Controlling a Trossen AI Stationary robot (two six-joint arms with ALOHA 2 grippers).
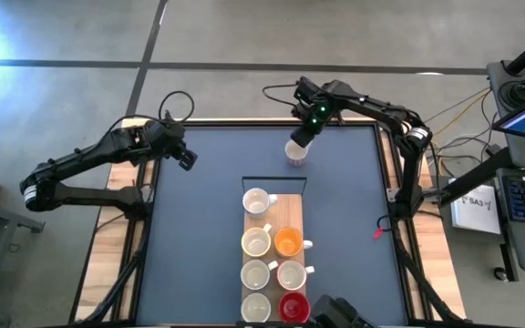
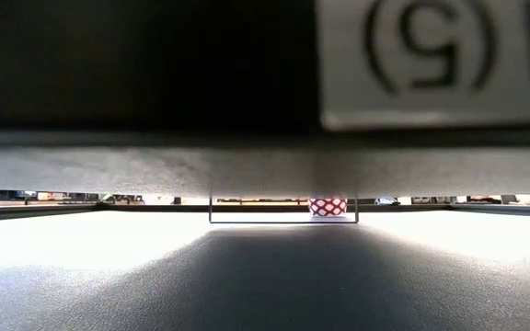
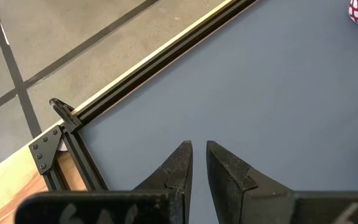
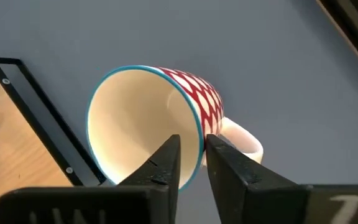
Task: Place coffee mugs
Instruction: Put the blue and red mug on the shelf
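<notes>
One patterned mug (image 4: 157, 124) below right tool (image 4: 192, 155).

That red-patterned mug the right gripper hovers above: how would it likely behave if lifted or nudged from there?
The red-patterned mug looks glazed, so probably rigid and slippery under the right gripper, whose fingers hover above its thin rim. A rim hold may let it swing or slip. Its handle sits off to one side, likely skewing it if nudged.
</notes>
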